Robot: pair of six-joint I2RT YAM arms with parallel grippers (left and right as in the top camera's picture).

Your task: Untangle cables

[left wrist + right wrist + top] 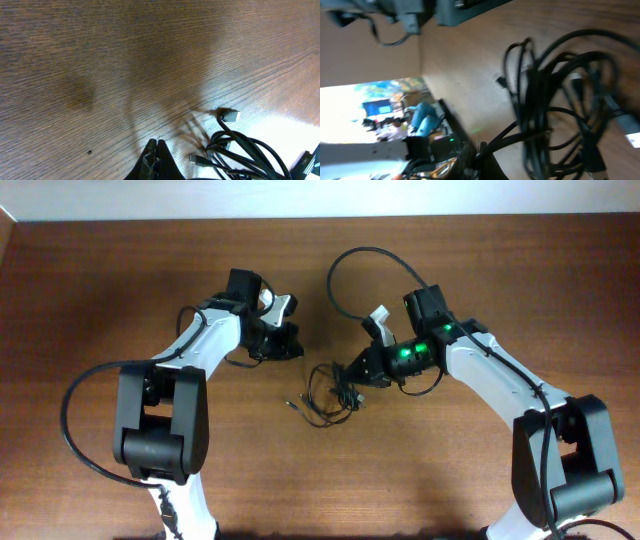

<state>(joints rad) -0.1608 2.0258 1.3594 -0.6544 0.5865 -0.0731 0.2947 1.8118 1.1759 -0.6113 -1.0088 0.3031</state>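
Observation:
The cables [333,395] lie as a loose tangle of thin black cords in the middle of the table, between my two grippers. My right gripper [343,373] is at the tangle's right edge, tilted down. In the right wrist view the right gripper [478,150] is shut on one black cord, and the rest of the cables [560,105] hang in loops beyond it. My left gripper [293,345] is a short way up and left of the tangle. In the left wrist view the left gripper [156,145] is shut with nothing in it. The cables [240,152] and a silvery plug [229,116] lie to its right.
A thick black arm cable [345,270] arcs over the table behind the right wrist. Another arm cable [72,405] loops out at the left. The brown wooden table [120,280] ends at a pale wall along the back.

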